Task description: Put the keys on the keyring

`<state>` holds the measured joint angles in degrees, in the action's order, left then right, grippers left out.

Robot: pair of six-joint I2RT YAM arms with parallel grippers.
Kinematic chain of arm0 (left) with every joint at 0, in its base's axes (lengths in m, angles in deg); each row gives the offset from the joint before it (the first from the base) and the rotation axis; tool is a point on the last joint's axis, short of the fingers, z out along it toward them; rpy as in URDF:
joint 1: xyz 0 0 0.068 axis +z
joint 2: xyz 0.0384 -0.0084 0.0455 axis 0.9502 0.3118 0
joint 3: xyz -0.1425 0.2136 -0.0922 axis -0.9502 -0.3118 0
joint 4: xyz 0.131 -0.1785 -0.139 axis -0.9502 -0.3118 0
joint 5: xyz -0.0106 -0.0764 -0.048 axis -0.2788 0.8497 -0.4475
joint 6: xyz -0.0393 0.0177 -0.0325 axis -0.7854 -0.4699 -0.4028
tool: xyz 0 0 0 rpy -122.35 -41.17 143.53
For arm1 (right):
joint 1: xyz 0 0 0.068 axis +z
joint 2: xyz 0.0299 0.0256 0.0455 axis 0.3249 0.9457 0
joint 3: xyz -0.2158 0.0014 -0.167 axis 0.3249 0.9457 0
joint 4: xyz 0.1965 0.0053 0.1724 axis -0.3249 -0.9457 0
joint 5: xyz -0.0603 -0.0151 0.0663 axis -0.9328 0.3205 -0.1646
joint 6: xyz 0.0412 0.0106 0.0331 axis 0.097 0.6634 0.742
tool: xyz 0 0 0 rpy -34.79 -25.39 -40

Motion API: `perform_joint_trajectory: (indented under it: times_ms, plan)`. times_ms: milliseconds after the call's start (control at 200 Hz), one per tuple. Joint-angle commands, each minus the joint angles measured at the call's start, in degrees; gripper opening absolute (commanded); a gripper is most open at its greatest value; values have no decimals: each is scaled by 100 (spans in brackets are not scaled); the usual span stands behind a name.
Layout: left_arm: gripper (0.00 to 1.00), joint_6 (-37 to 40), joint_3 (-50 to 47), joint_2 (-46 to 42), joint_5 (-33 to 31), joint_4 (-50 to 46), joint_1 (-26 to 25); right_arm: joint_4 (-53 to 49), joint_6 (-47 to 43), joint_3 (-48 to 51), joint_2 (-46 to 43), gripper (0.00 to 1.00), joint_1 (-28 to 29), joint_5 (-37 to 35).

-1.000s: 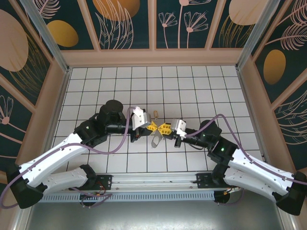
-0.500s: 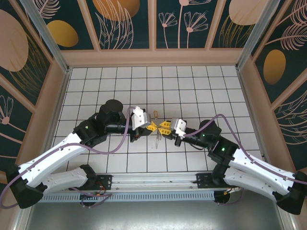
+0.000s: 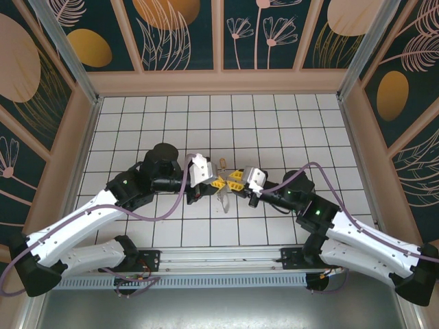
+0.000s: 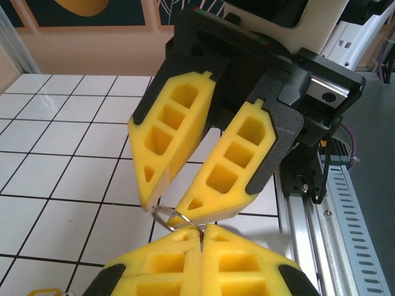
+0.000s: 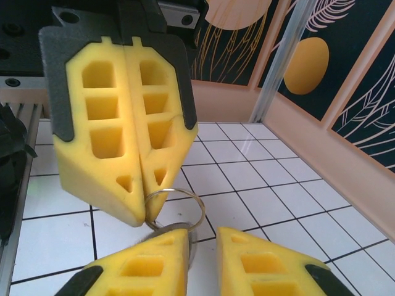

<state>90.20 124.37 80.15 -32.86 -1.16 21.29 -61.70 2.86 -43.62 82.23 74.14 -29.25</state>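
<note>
The keyring (image 5: 199, 204) is a thin wire loop pinched at its edge by my left gripper (image 4: 202, 229), whose yellow fingers are shut on it. In the top view the left gripper (image 3: 217, 183) and my right gripper (image 3: 236, 179) meet tip to tip at the middle of the tiled floor. A silvery key (image 3: 222, 199) hangs below them. In the right wrist view the right gripper (image 5: 203, 234) stands open just under the ring, nothing between its fingers. A grey key head (image 5: 174, 226) shows at the edge of its left finger. Another small key (image 3: 223, 163) lies on the floor behind the grippers.
White tiled floor (image 3: 274, 123) is walled in by wooden panels. Purple cables (image 3: 171, 205) loop over both arms. A metal rail (image 3: 219, 260) runs along the near edge between the arm bases.
My right gripper was shut and has opened, shifting slightly left toward the left gripper. The hanging key has turned from broadside to edge-on. The left gripper keeps its hold on the ring.
</note>
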Motion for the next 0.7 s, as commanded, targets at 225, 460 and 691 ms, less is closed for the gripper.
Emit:
perform_joint_trajectory:
  times_ms: [225, 460, 691]
  plan:
    - [0, 147, 207, 63, -93, -144, -126, -93, -201, -316, 103, 24, -3, 190]
    - [0, 159, 216, 127, -102, -153, -131, -90, -222, -298, 76, 34, 12, 432]
    - [0, 123, 211, 136, -61, -133, -131, 43, -246, -230, 103, 35, 79, 784]
